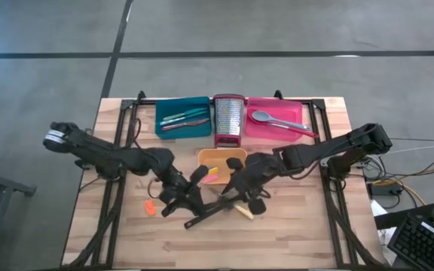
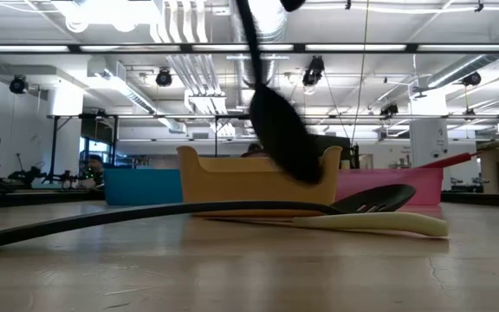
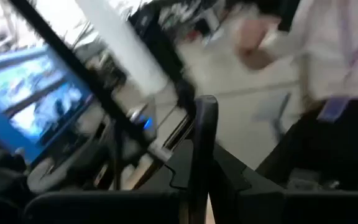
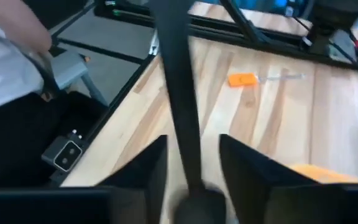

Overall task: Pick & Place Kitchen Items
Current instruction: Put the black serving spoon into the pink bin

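Fingers, left arm: we see the left fingers (image 3: 194,186) pressed together on the handle of a long black spoon (image 2: 275,121), near mid-bench in the high view.
Fingers, right arm: the right fingers (image 4: 191,165) stand parted on either side of that same dark handle; we cannot tell whether they touch it. This gripper sits just right of the left one, in front of the orange tray.
Bench: we note a wooden bench (image 1: 300,226) carrying all the items, both arms reaching in from the sides to meet at its middle.
Trays: teal tray (image 1: 164,113) at the back left holds thin colour-handled tools (image 1: 183,119); pink tray (image 1: 296,111) at the back right holds a grey spoon (image 1: 270,119); orange tray (image 1: 221,156) lies between them, nearer the front.
Grater: steel grater (image 1: 229,117) lies flat between the teal and pink trays.
Long black spoon: in the low view it hangs tilted, bowl down, above the bench and in front of the orange tray.
Slotted spatula: black slotted spatula (image 2: 379,198) lies flat on the bench in front of the orange tray, its long handle running left.
Pale utensil: a cream-coloured utensil (image 2: 379,224) lies flat just beside the spatula's head.
Small piece: an orange piece (image 1: 150,208) lies on the bench left of the grippers.
Background: we see a person (image 3: 334,68) in a white shirt beyond the bench.
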Robot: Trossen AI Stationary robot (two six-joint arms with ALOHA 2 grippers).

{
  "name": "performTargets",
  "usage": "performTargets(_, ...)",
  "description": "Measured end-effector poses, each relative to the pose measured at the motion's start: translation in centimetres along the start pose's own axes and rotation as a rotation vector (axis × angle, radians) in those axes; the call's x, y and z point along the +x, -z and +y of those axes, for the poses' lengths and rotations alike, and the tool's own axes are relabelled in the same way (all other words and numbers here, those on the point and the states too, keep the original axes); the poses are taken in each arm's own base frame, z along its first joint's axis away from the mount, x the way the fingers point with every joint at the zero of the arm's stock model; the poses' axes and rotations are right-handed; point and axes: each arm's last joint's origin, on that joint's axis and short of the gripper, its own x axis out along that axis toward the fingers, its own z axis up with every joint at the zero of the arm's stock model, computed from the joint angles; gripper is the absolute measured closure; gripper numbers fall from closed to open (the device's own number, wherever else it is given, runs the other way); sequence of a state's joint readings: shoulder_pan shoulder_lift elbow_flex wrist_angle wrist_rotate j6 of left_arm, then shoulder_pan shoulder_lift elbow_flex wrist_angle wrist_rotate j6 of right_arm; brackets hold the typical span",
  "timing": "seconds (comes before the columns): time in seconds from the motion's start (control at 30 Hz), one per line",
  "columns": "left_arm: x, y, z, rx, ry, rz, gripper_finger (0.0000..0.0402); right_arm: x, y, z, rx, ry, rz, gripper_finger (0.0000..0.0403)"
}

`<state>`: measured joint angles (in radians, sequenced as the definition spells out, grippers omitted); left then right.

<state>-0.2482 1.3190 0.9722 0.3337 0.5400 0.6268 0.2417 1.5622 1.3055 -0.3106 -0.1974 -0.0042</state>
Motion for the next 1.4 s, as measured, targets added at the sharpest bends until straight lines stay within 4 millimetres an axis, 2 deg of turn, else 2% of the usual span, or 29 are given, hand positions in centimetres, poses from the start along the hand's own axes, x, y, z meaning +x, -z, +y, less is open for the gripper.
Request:
performTargets(0.13, -0.2, -0.8, 0.9, -0.016, -0.101, 0.09, 0.0377, -0.2, 0.7, 0.1, 0.095, 0.035, 0.079, 0.0213)
performTargets(0.27, -0.3, -1.4, 1.7, -0.04, -0.21, 0.208, 0.0377, -1.1, 1.2, 0.3, 0.128, 0.208, 0.135, 0.0205)
performTargets(0.43, -0.6, -3.9, 3.8, -0.036, -0.352, 0.226, 0.0377, -2.1, 1.6, 1.6, 0.138, 0.374, 0.172, 0.0223)
performTargets(0.6, -1.0, -6.1, 5.8, -0.056, -0.541, 0.261, 0.0377, -3.4, 1.3, 3.8, 0.121, 0.513, 0.122, 0.0246)
performTargets(0.8, -1.1, -6.6, 7.4, -0.078, -0.805, 0.377, 0.0377, -4.6, 1.8, 5.8, 0.056, 0.884, 0.048, 0.0277)
performTargets(0.93, -0.8, -6.8, 8.4, -0.092, -0.927, 0.429, 0.0377, -4.4, 1.8, 5.9, 0.034, 1.079, -0.015, 0.0297)
performTargets(1.17, 0.0, -7.5, 11.1, -0.103, -1.152, 0.512, 0.0377, -3.4, 2.1, 4.6, 0.059, 1.227, -0.045, 0.0316)
performTargets(1.27, 0.8, -7.6, 11.9, -0.102, -1.146, 0.539, 0.0377, -3.6, 1.9, 4.3, 0.094, 1.312, -0.119, 0.0307)
performTargets(1.4, 1.8, -7.8, 12.8, -0.1, -1.128, 0.566, 0.0377, -3.7, 1.5, 4.3, 0.117, 1.393, -0.199, 0.0274)
